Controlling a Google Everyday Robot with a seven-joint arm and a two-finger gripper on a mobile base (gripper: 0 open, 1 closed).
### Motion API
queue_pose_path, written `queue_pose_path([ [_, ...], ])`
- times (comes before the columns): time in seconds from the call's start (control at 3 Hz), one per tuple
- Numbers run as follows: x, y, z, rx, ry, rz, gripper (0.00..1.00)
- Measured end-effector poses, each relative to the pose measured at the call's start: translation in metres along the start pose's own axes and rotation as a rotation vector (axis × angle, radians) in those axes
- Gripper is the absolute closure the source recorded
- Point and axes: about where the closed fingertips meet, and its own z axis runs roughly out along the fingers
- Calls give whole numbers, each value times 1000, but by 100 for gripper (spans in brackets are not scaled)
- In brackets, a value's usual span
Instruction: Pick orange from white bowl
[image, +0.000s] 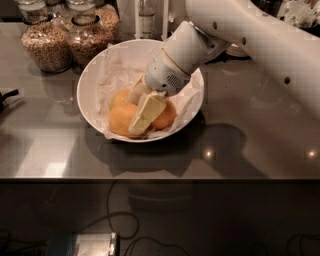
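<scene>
The wide white bowl (90, 80), lined with crumpled white paper, stands on the grey counter at centre. Three oranges lie in it: one at the front left (119, 121), one at the right (166, 116) and one behind (118, 96). My gripper (140, 112) reaches down into the bowl from the upper right. It sits among the oranges, over the gap between the front and right ones. The white arm (240, 35) hides the bowl's back right rim.
Several glass jars of grain (46, 44) (87, 41) stand behind the bowl at the left, and a bottle (145, 17) behind it. A dark object (7, 96) pokes in at the left edge. The counter's front edge (160, 178) runs below the bowl.
</scene>
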Motion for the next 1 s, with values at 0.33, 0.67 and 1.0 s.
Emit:
queue_pose_path([
  [0.33,8,9,2,49,-2,-13,73],
  [0.67,6,11,0,53,-3,-14,96],
  [1.0,-13,32,-21,155,-46,-75,100],
])
